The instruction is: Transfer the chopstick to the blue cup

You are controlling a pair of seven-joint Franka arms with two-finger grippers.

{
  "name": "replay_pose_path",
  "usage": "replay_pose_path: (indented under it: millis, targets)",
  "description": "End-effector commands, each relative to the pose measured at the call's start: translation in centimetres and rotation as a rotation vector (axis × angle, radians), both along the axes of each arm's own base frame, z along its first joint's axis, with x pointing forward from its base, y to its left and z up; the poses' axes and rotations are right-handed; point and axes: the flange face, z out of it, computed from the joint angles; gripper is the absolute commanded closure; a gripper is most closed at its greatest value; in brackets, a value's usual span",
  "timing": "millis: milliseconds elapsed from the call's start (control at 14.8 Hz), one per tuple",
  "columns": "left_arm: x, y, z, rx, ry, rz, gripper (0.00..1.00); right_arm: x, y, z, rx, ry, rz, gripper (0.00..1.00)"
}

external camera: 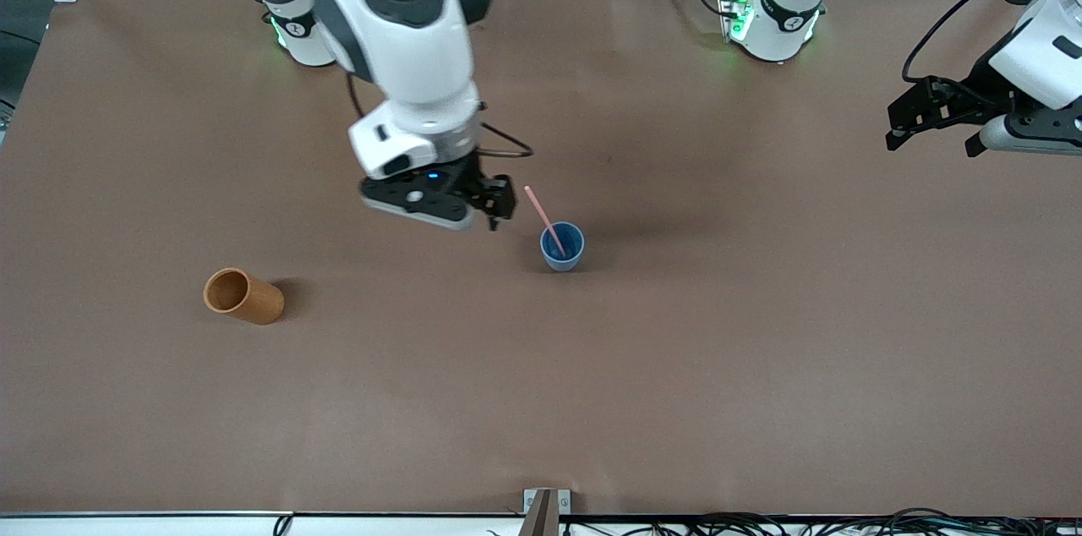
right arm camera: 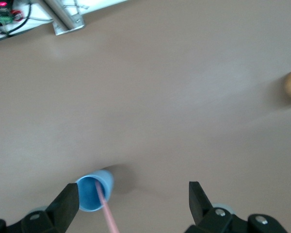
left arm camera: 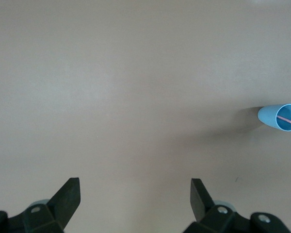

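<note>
Chopstick (external camera: 545, 221) stands tilted in the upright blue cup (external camera: 562, 247). Right gripper (external camera: 499, 206) hangs beside it, fingers spread, holding nothing. Left gripper (external camera: 930, 117) waits over its table end, fingers spread.

Bare table (external camera: 676, 367) around blue cup (external camera: 562, 247); orange cup (external camera: 243, 296) apart

table (external camera: 761, 350): matt brown covering, maybe paper | blue cup (external camera: 562, 247): smooth plastic-looking | orange-brown cup (external camera: 243, 296): wood-like
</note>
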Motion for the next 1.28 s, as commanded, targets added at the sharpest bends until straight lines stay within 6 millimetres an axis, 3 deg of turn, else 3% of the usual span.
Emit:
replay_pose_path:
  millis: [0, 405, 607, 877, 1215]
  targets:
    - [0.4, 0.1, 0.6, -0.013, -0.01, -0.008, 0.0, 0.2, -8.9, 3.5, 0.017, 0.038, 0.066, 0.0]
    - [0.4, 0.1, 0.5, -0.008, -0.01, -0.007, 0.0, 0.1, -29.2, 6.2, -0.005, 0.052, 0.092, 0.0]
    - [0.4, 0.1, 0.6, -0.007, -0.014, -0.007, 0.0, -0.2, -36.1, 6.1, -0.015, 0.076, 0.075, 0.0]
    - [0.5, 0.1, 0.6, -0.007, -0.013, -0.006, 0.0, -1.1, -41.8, 6.5, -0.016, 0.129, 0.045, 0.0]
    - [0.4, 0.1, 0.6, -0.007, -0.012, -0.007, 0.0, -2.2, -40.9, 11.3, -0.009, 0.134, 0.097, 0.0]
